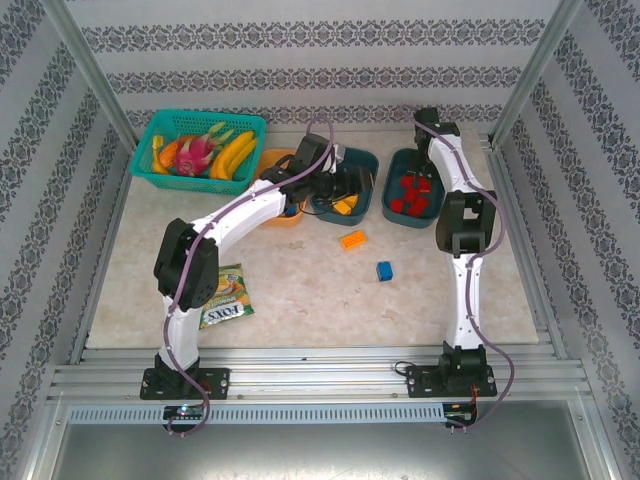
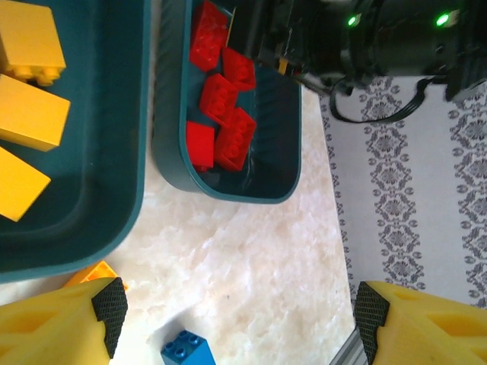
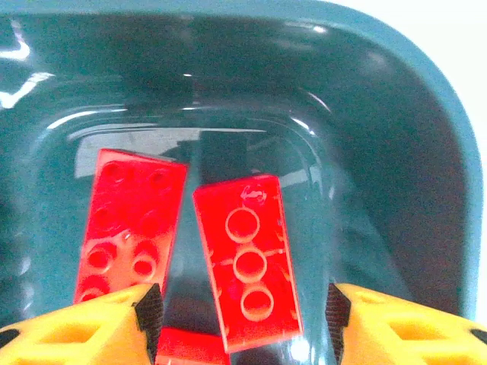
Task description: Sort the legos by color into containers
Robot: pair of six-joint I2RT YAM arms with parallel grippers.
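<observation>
My right gripper (image 3: 243, 312) hangs open inside the right teal container (image 3: 426, 152). A red lego (image 3: 247, 258) lies underside up between the fingers, apart from both pads. Another red lego (image 3: 133, 220) lies left of it. In the top view this container (image 1: 392, 205) holds several red legos (image 1: 412, 195). My left gripper (image 2: 240, 315) is open and empty, above the middle teal container (image 2: 91, 228), which holds yellow legos (image 2: 30, 114). A blue lego (image 2: 186, 351) and an orange lego (image 2: 95, 270) lie on the table. The left arm covers most of the orange container (image 1: 272, 160).
A teal mesh basket (image 1: 160, 180) with fruit stands at the back left. A green snack packet (image 1: 225, 298) lies beside the left arm's base. Loose on the table are the orange lego (image 1: 352, 239) and the blue lego (image 1: 384, 270). Metal frame posts and patterned walls enclose the table.
</observation>
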